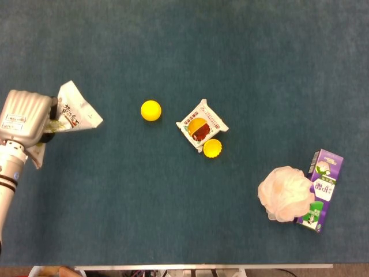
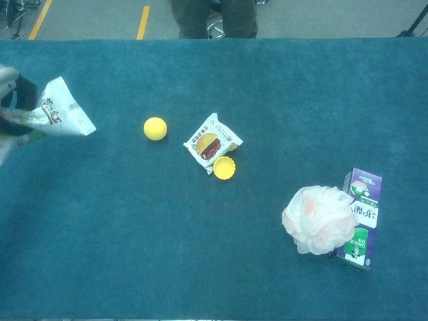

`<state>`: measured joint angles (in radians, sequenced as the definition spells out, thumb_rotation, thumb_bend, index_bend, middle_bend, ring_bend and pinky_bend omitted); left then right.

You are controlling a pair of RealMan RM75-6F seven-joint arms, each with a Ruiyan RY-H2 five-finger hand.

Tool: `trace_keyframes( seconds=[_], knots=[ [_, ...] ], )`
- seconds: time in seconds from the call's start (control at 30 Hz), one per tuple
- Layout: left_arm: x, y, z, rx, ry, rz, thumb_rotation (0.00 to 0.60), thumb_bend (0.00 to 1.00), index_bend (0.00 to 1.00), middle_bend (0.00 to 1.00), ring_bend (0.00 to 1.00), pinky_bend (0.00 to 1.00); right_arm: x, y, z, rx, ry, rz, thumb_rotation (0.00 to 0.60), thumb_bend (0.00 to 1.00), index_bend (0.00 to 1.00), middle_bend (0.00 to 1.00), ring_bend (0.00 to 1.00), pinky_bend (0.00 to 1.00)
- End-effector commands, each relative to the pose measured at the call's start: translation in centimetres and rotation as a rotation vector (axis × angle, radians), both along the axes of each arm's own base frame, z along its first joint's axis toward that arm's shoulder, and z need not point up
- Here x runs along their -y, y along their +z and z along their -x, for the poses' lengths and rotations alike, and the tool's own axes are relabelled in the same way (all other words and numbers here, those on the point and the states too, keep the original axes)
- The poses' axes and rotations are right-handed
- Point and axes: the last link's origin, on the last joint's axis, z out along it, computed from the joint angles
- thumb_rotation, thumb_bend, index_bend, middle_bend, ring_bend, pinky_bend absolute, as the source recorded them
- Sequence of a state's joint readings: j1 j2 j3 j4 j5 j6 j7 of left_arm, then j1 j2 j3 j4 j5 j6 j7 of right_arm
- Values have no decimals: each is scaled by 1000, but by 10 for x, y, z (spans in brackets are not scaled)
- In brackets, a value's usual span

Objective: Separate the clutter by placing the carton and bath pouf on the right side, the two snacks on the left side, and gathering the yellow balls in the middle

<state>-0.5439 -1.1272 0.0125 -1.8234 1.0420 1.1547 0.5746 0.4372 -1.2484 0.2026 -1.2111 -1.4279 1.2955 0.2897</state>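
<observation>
My left hand (image 1: 24, 117) grips a white snack bag (image 1: 75, 111) at the far left of the table; in the chest view only the hand's edge (image 2: 10, 100) shows beside the bag (image 2: 60, 115). A second snack, a white burger packet (image 1: 202, 124), lies mid-table. One yellow ball (image 1: 151, 110) sits to its left and a scalloped yellow cap (image 1: 212, 148) touches its lower right corner. The pale pink bath pouf (image 1: 285, 193) leans against the purple carton (image 1: 320, 190) at the right. My right hand is out of sight.
The blue cloth covers the whole table (image 1: 173, 219). Its front edge (image 1: 202, 266) runs along the bottom of the head view. A person's legs (image 2: 212, 17) stand behind the far edge in the chest view.
</observation>
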Motion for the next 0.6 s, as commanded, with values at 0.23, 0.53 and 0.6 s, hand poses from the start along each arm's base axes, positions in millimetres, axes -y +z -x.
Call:
trace_keyframes(
  seconds=[0.23,0.53,0.6],
  knots=[
    [7,-2,11,-2,28,13,600,255,407,396,467,676,-1,2,2,-2,-4,3,600,0,102,254,222,307],
    [13,13,9,-23,74,9,600,254,207,178,360,609,0,-2,2,1,-3,-8,600,0,102,254,221,307],
    [11,17,4,-15,52,-5,600,252,176,149,325,592,0,-3,2,-1,-2,-9,600,0,102,254,221,307]
  ],
)
